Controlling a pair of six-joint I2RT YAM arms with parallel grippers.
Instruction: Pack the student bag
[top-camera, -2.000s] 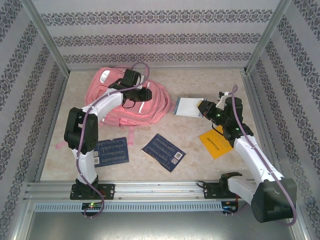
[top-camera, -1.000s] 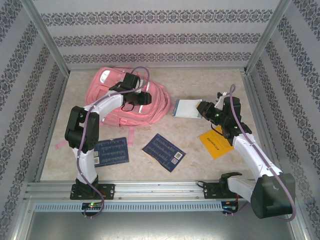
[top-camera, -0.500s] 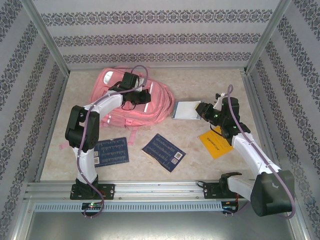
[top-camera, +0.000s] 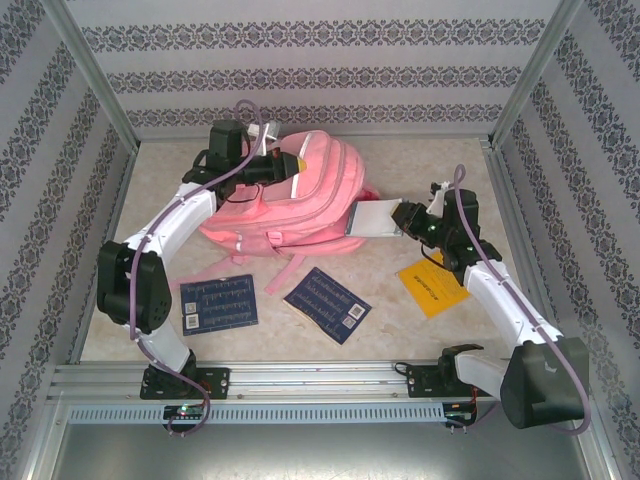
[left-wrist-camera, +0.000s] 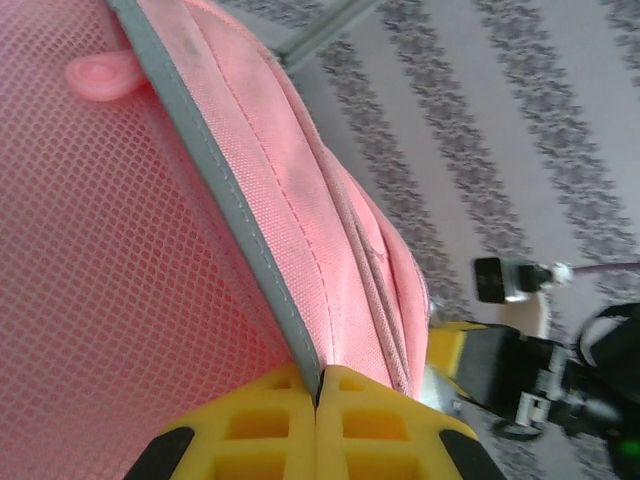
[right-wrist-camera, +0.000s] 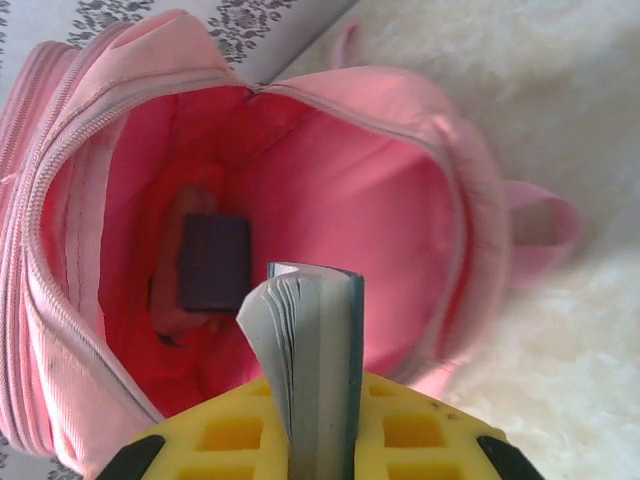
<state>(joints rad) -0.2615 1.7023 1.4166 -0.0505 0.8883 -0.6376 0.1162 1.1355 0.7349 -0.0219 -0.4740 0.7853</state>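
The student bag (top-camera: 310, 205), a large pink backpack, lies at the back of the table with its mouth turned to the right. My left gripper (top-camera: 284, 166) is shut on the bag's grey-trimmed edge (left-wrist-camera: 255, 245) and holds it up. The main compartment (right-wrist-camera: 330, 200) gapes open, with a dark purple item (right-wrist-camera: 213, 262) lying inside. My right gripper (top-camera: 402, 219) is shut on a white notebook with a blue-grey cover (top-camera: 371, 218). The notebook (right-wrist-camera: 318, 340) stands edge-on between the yellow fingers, right at the bag's mouth.
Two dark blue booklets (top-camera: 218, 303) (top-camera: 327, 304) lie on the table in front of the bag. A yellow booklet (top-camera: 430, 284) lies under the right arm. Patterned walls and metal frame posts close in the table on three sides.
My left gripper has shut on the bag's edge and pulled it up and back, so the bag stands open toward the right. My right gripper has stayed almost still with the notebook, now at the opening.
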